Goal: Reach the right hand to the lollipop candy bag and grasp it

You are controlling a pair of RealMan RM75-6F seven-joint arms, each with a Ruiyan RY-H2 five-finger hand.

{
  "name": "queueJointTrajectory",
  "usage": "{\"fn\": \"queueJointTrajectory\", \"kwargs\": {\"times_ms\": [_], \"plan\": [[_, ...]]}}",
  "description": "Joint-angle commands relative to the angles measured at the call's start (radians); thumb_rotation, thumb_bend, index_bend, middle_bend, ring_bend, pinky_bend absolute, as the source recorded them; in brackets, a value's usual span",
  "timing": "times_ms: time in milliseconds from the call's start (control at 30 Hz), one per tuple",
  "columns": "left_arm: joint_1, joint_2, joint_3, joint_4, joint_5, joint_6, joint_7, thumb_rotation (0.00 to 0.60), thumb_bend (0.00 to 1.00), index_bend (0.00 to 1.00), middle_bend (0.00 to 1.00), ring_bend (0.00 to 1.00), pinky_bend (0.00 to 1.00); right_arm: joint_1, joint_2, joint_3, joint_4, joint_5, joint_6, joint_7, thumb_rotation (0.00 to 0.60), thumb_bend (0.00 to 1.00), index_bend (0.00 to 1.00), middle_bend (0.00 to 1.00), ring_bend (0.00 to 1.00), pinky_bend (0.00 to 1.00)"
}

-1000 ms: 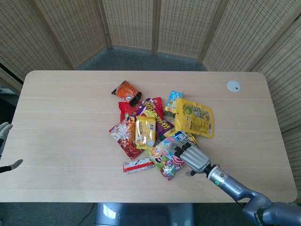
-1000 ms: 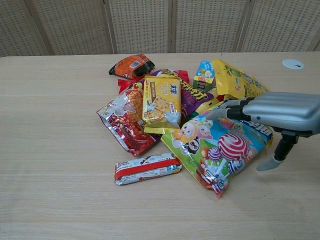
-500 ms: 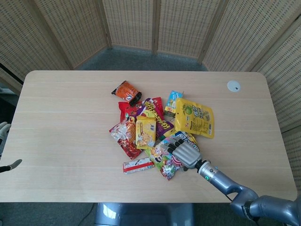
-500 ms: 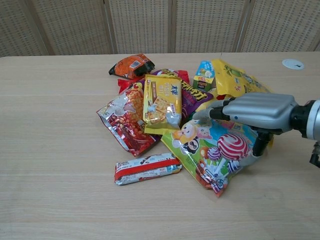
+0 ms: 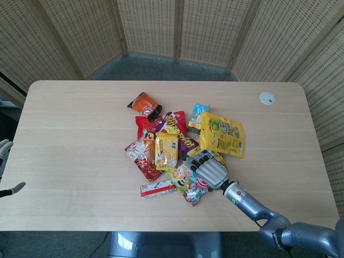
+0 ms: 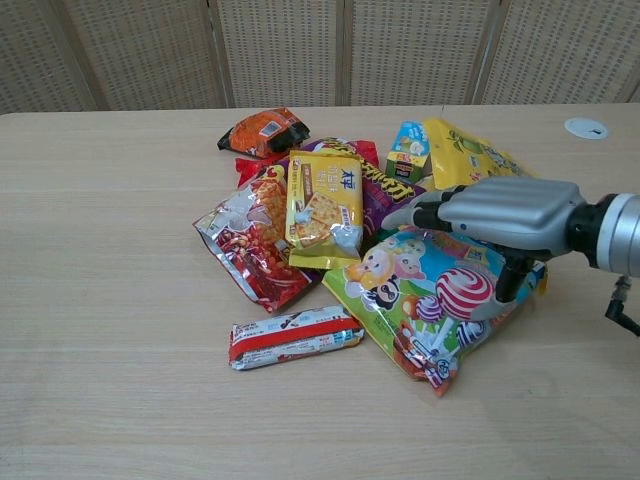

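Observation:
The lollipop candy bag point(image 6: 420, 300), green and blue with cartoon figures and a red swirl lollipop, lies flat at the near right of the snack pile; in the head view the bag point(image 5: 187, 183) is partly covered. My right hand point(image 6: 500, 215) hovers low over its far right part, fingers stretched leftward above the bag and the thumb down against its right edge. The bag still lies on the table. From the head view the right hand point(image 5: 209, 171) covers the bag's upper right. Only the fingertips of my left hand point(image 5: 5, 148) show at the far left edge, spread and holding nothing.
Other snacks crowd the bag: a yellow cracker pack point(image 6: 323, 205), a red clear bag point(image 6: 250, 240), a purple pack beneath, a yellow bag point(image 6: 470, 160) behind the hand, an orange bag point(image 6: 262, 130). A red-white bar point(image 6: 293, 337) lies in front. A white disc point(image 6: 585, 127) sits far right.
My right hand has slid left and forward over the lollipop bag, its thumb swinging in to the bag's right edge. The bag has not shifted. The left hand is still.

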State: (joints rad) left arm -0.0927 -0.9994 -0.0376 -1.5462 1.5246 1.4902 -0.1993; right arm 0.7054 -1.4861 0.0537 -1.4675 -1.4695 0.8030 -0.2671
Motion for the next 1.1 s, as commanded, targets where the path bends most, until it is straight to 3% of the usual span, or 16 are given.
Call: {"fn": "queueJointTrajectory", "kwargs": {"times_ms": [33, 500, 567, 633, 700, 767, 933, 1033, 1100], "plan": [[0.000, 0.001, 0.000, 0.000, -0.001, 0.000, -0.001, 0.600, 0.00, 0.02, 0.00, 0.00, 0.00, 0.007, -0.027, -0.005, 0.027, 0.010, -0.007, 0.001, 0.600, 0.00, 0.00, 0.00, 0.00, 0.00], [0.001, 0.006, -0.001, 0.000, -0.004, -0.001, -0.012, 0.600, 0.00, 0.02, 0.00, 0.00, 0.00, -0.012, -0.115, -0.054, 0.174, -0.105, 0.118, 0.181, 0.600, 0.00, 0.01, 0.00, 0.00, 0.00], [0.001, 0.005, 0.000, -0.001, -0.002, 0.000, -0.010, 0.600, 0.00, 0.02, 0.00, 0.00, 0.00, -0.015, -0.123, -0.063, 0.190, -0.113, 0.126, 0.203, 0.600, 0.00, 0.07, 0.02, 0.00, 0.00], [0.002, 0.006, 0.001, -0.003, 0.000, 0.002, -0.010, 0.600, 0.00, 0.02, 0.00, 0.00, 0.00, -0.020, -0.133, -0.072, 0.213, -0.123, 0.138, 0.232, 0.600, 0.00, 0.19, 0.13, 0.01, 0.02], [0.003, 0.006, 0.000, -0.003, -0.001, 0.003, -0.011, 0.600, 0.00, 0.02, 0.00, 0.00, 0.00, -0.025, -0.145, -0.083, 0.241, -0.138, 0.153, 0.263, 0.600, 0.00, 0.30, 0.28, 0.09, 0.08], [0.003, 0.006, 0.000, -0.003, -0.002, 0.003, -0.011, 0.600, 0.00, 0.02, 0.00, 0.00, 0.00, -0.030, -0.158, -0.093, 0.269, -0.152, 0.169, 0.291, 0.600, 0.00, 0.40, 0.43, 0.25, 0.15], [0.003, 0.005, 0.001, -0.004, 0.000, 0.001, -0.007, 0.600, 0.00, 0.02, 0.00, 0.00, 0.00, -0.040, -0.183, -0.119, 0.330, -0.178, 0.190, 0.324, 0.600, 0.00, 0.52, 0.67, 0.54, 0.31], [0.003, 0.005, 0.002, -0.005, 0.000, 0.002, -0.007, 0.600, 0.00, 0.02, 0.00, 0.00, 0.00, -0.055, -0.194, -0.129, 0.353, -0.207, 0.245, 0.333, 0.600, 0.03, 0.55, 0.77, 0.81, 0.52], [0.004, 0.005, 0.001, -0.005, -0.001, 0.003, -0.008, 0.600, 0.00, 0.02, 0.00, 0.00, 0.00, -0.064, -0.187, -0.135, 0.350, -0.221, 0.274, 0.340, 0.600, 0.08, 0.56, 0.82, 0.93, 0.65]]}}
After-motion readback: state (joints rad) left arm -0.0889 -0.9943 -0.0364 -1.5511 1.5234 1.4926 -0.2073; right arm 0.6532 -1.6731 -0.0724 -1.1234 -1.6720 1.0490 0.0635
